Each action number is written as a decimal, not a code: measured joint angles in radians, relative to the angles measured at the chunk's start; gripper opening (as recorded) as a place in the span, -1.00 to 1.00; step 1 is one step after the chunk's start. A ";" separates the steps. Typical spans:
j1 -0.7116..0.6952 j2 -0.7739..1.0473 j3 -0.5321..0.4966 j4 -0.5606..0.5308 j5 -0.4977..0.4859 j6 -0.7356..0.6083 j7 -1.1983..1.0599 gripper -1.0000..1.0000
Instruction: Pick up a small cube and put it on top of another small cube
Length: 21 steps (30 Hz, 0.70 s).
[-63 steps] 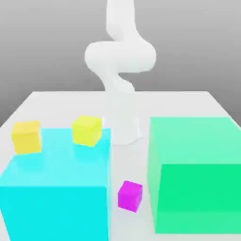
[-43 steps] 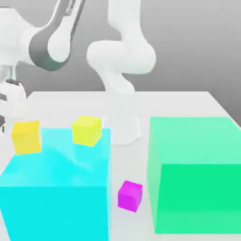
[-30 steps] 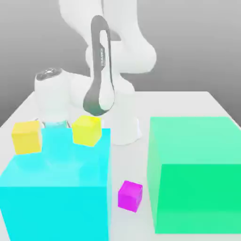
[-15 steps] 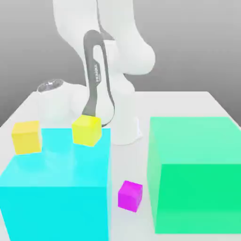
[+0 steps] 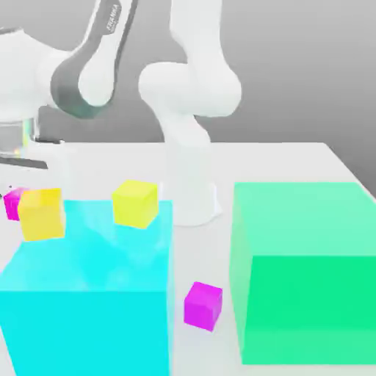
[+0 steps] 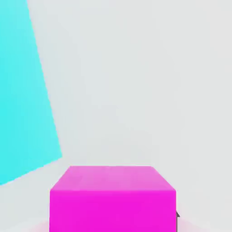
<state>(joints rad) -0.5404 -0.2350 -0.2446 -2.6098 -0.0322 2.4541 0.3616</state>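
We look at the exterior view as a clock face; the gripper is out at nine o'clock, with its jaws closed on a small magenta cube; that cube peeks out from behind the darker yellow cube, which hides part of it. In the hand view we see the same magenta cube up close, with a flat side facing us; a piece of the big cyan block lies near it, with pale table between the two.

The other magenta cube sits on the white table at six o'clock; it is turned a bit, in the gap between the big cyan block at about half past seven and the big green block at four o'clock; the two magenta cubes are well apart. The brighter yellow cube shows against the cyan block's top, a little toward nine o'clock from the middle; we cannot tell if either yellow cube touches the block. The white arm stands up toward twelve o'clock, and its bent end reaches over at ten o'clock.
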 joint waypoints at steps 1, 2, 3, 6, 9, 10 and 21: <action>0.002 -0.008 0.012 0.028 0.005 -0.037 0.037 -1.00; 0.005 -0.012 0.026 0.050 0.009 -0.068 0.074 -1.00; 0.008 -0.016 0.040 0.069 0.013 -0.095 0.112 -1.00; 0.021 -0.023 0.085 0.121 0.022 -0.169 0.228 -1.00; 0.032 -0.029 0.130 0.171 0.028 -0.240 0.345 -1.00; 0.036 -0.031 0.145 0.187 0.030 -0.263 0.384 -1.00; 0.060 0.002 0.245 0.226 0.039 -0.303 0.674 1.00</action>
<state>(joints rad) -0.4808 -0.2329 0.0003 -2.3837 0.0072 2.1514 1.0359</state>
